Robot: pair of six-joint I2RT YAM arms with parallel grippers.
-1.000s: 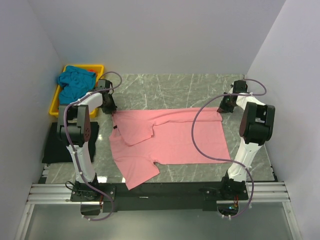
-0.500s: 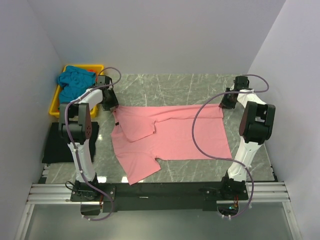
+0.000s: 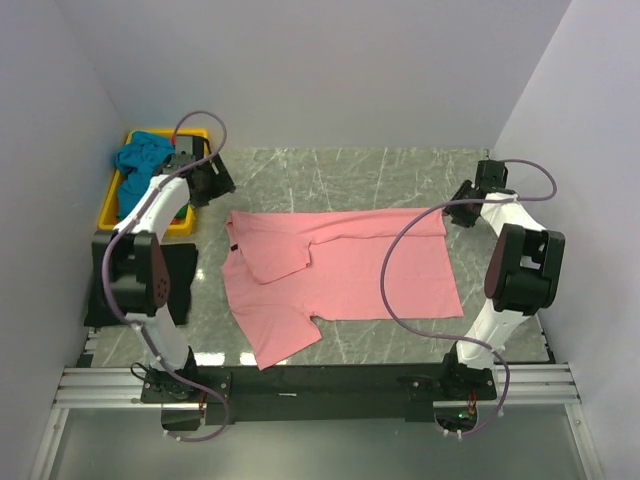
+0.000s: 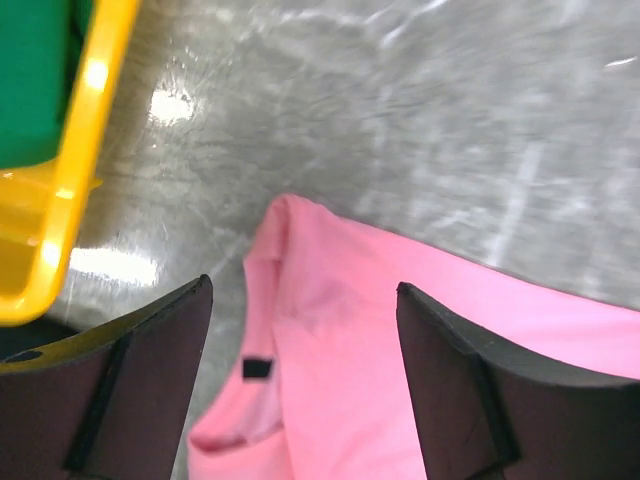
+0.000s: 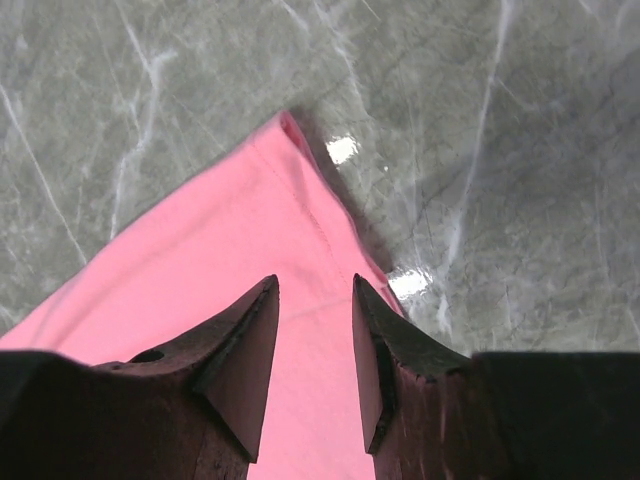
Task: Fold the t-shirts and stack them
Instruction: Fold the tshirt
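You are seeing the teal shirt [image 3: 140, 160] only partly behind the left arm [image 3: 155, 200]; the left wrist view is cropping the green shirt [image 4: 32, 80].

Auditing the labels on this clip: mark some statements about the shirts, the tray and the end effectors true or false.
1. The pink t-shirt lies spread on the table. True.
2. The left end effector grips the pink cloth. False: its jaws stand open above the shirt's corner, holding nothing.
3. The teal t-shirt sits in the yellow tray. True.
4. The right end effector hangs over the tray. False: it is over the pink t-shirt's far right corner.
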